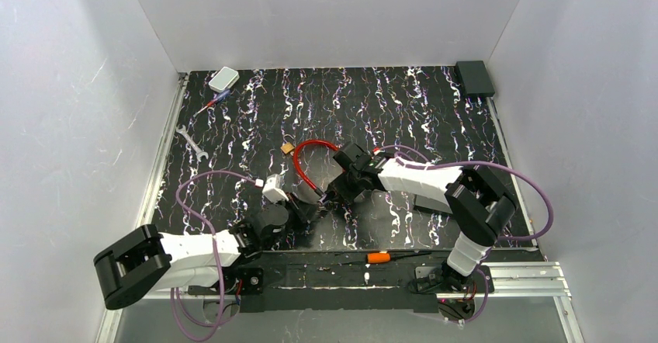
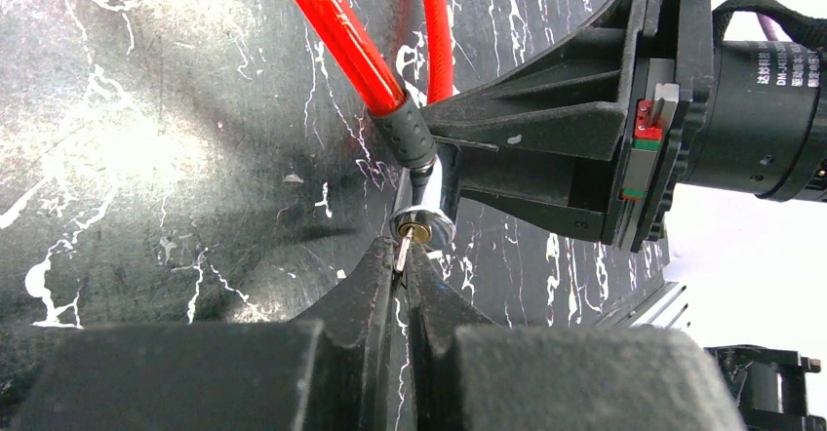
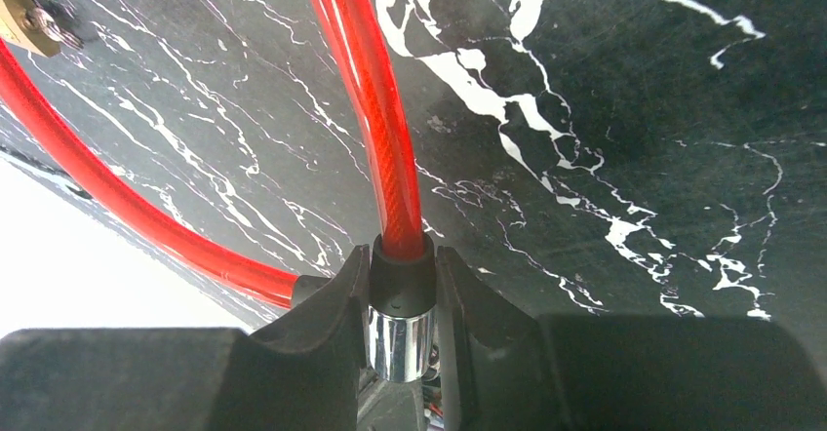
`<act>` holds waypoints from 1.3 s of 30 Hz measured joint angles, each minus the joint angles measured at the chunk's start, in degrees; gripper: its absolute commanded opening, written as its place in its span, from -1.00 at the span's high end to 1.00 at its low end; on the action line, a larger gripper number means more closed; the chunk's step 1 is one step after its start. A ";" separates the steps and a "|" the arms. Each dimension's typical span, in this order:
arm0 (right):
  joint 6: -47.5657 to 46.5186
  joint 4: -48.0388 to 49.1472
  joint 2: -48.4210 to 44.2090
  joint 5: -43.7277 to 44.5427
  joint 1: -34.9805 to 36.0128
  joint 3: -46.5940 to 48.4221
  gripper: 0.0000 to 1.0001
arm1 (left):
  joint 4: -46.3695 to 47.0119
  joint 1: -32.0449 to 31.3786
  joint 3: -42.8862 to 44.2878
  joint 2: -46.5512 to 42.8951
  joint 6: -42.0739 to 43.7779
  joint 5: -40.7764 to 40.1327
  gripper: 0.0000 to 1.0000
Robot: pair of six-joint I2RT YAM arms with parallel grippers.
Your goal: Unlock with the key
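Red glossy cable (image 3: 375, 129) loops over the black, white-veined surface (image 1: 434, 110). The right claw (image 3: 401, 267) is clamped on the cable's black collar and round chrome barrel (image 3: 399, 345). Only the left wrist view shows the key (image 2: 401, 252). It is pinched between the closed fingers of the left claw (image 2: 400, 273), its tip at the barrel's brass keyhole. From overhead, both claws hide it. A small brass padlock (image 1: 287, 148) lies just beyond the loop, a wrench (image 1: 190, 143) well left, and an orange-handled tool (image 1: 379, 257) near the bases.
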 measured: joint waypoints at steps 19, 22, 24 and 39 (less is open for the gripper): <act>0.08 -1.30 -3.20 4.18 -0.51 -1.82 0.97 | -2.91 -0.04 7.26 4.78 16.32 3.47 1.00; 0.10 -1.39 -3.71 4.24 -0.51 -1.82 0.97 | -4.74 -0.04 8.27 3.61 21.38 4.59 1.00; 0.07 -1.39 -4.05 4.05 -0.51 -1.82 0.97 | -5.66 -0.04 8.60 2.64 24.33 4.98 1.00; 0.14 -1.33 -5.11 2.94 -0.49 -1.67 0.97 | -8.52 -0.12 9.61 -0.91 39.27 5.79 1.00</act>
